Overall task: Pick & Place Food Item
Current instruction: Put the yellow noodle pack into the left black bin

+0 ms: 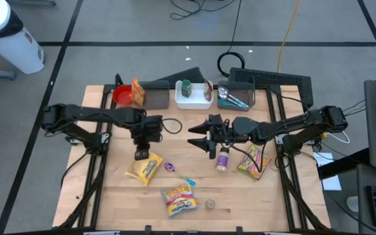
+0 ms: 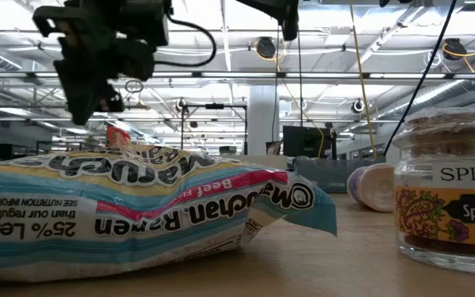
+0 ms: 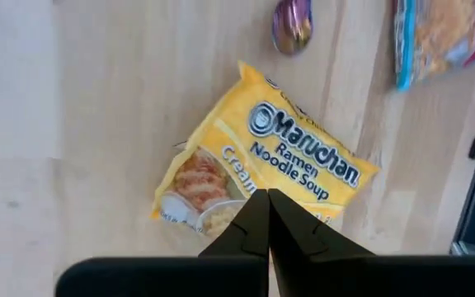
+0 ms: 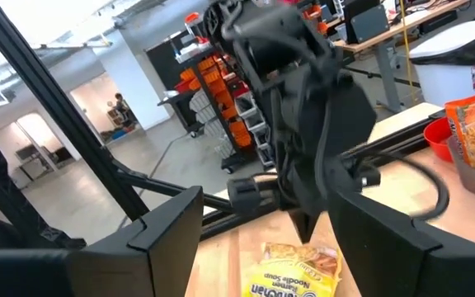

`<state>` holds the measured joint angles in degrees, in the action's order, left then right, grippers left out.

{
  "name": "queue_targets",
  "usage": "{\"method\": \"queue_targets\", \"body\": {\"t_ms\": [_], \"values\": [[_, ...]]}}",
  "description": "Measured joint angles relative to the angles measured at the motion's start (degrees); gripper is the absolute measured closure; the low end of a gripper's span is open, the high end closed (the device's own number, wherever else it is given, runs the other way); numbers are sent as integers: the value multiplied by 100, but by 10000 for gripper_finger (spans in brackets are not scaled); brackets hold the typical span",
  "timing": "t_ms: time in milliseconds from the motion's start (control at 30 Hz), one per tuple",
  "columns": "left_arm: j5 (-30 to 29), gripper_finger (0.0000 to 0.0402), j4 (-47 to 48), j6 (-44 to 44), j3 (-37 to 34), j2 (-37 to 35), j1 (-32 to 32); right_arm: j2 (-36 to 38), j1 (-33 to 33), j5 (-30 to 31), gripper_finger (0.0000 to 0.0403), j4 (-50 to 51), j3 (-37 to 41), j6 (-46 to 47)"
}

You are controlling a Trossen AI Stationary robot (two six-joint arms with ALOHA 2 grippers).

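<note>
A yellow ramen packet (image 1: pixel 143 170) lies flat on the wooden table, left of centre; the left wrist view shows its printed face (image 3: pixel 262 161). My left gripper (image 1: pixel 141 155) hangs just above the packet's far end, pointing steeply down, fingers shut (image 3: pixel 268 198) with nothing between them. The right wrist view shows it (image 4: pixel 308 231) clear of the packet (image 4: pixel 299 276). My right gripper (image 1: pixel 200 136) waits open and level in the air at the table's middle, facing the left arm.
A blue-and-pink ramen packet (image 1: pixel 178 199) lies near the front edge, a purple spoon (image 1: pixel 170 167) beside the yellow packet. A spice jar (image 1: pixel 222 158) and another packet (image 1: pixel 253 160) sit under the right arm. A red bowl (image 1: pixel 123 96) and trays (image 1: pixel 193 94) line the far edge.
</note>
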<state>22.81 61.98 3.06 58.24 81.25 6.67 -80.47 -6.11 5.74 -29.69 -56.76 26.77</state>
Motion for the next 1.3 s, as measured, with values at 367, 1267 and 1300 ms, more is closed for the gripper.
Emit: {"method": "queue_targets", "body": {"t_ms": [367,1267,1300], "values": [[-214,392,138,-361,97,27,247,-2,0,3,152,129,3,-46],[592,188,14,-2728,100,1650,972,-2,0,6,152,308,3,256],[632,188,-41,-2743,100,1727,972,-2,0,8,152,308,3,258]]}}
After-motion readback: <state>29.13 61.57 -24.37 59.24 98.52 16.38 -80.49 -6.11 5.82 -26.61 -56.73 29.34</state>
